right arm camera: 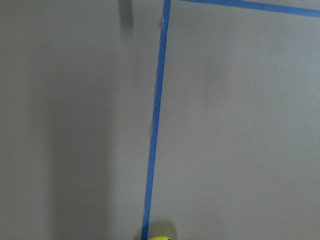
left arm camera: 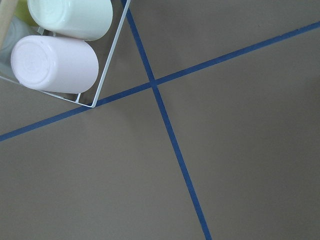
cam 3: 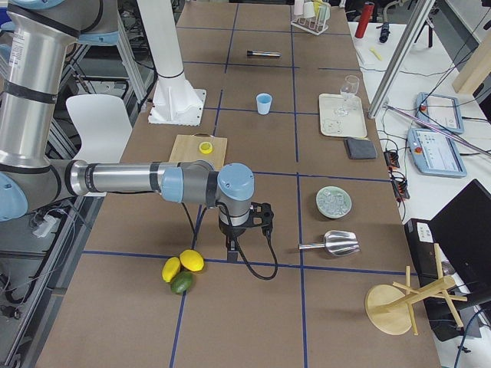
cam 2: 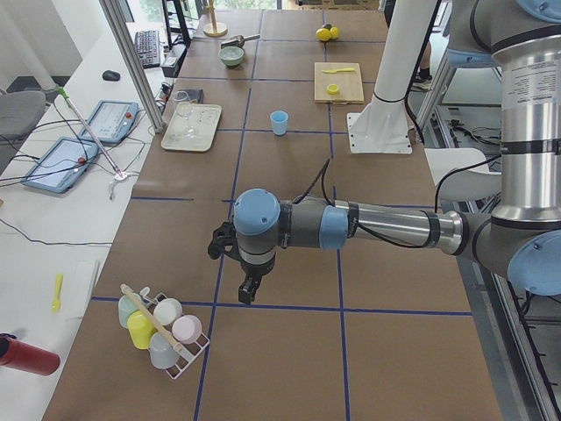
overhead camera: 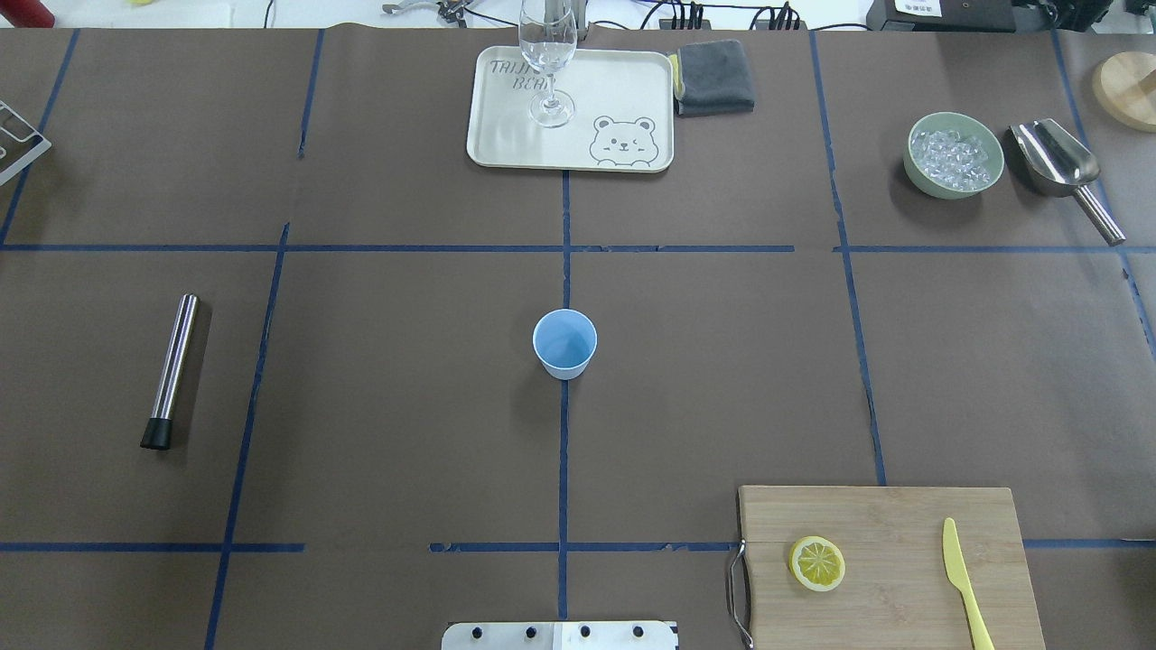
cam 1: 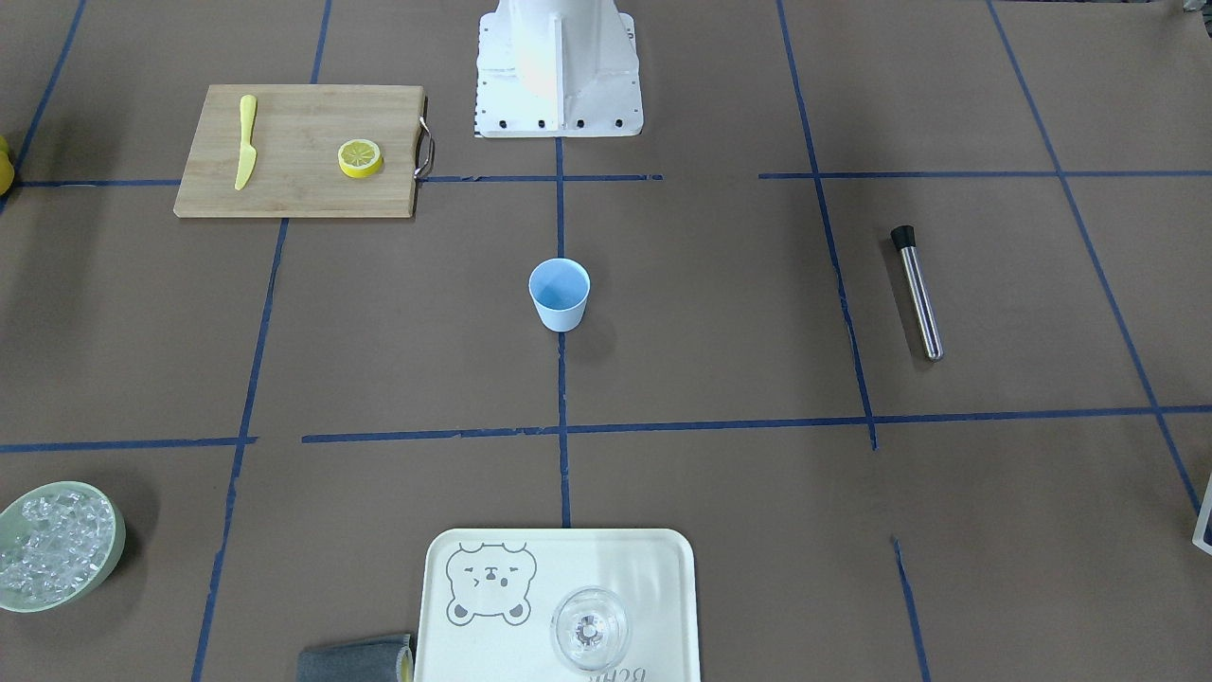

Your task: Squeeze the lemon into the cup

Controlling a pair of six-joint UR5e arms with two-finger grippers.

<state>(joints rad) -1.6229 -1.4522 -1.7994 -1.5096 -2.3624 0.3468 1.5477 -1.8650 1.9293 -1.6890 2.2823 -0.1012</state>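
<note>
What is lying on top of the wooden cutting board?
One lemon slice and a yellow knife, lying apart on the cutting board. Only the wood beneath them is covered.

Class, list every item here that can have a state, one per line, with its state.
lemon slice: flat on the cutting board, cut face up
cup: upright, empty
stemmed glass: upright on the tray, empty
bowl: filled with ice
metal scoop: lying empty beside the bowl
left tool: open or shut, cannot tell
right tool: open or shut, cannot tell
</note>
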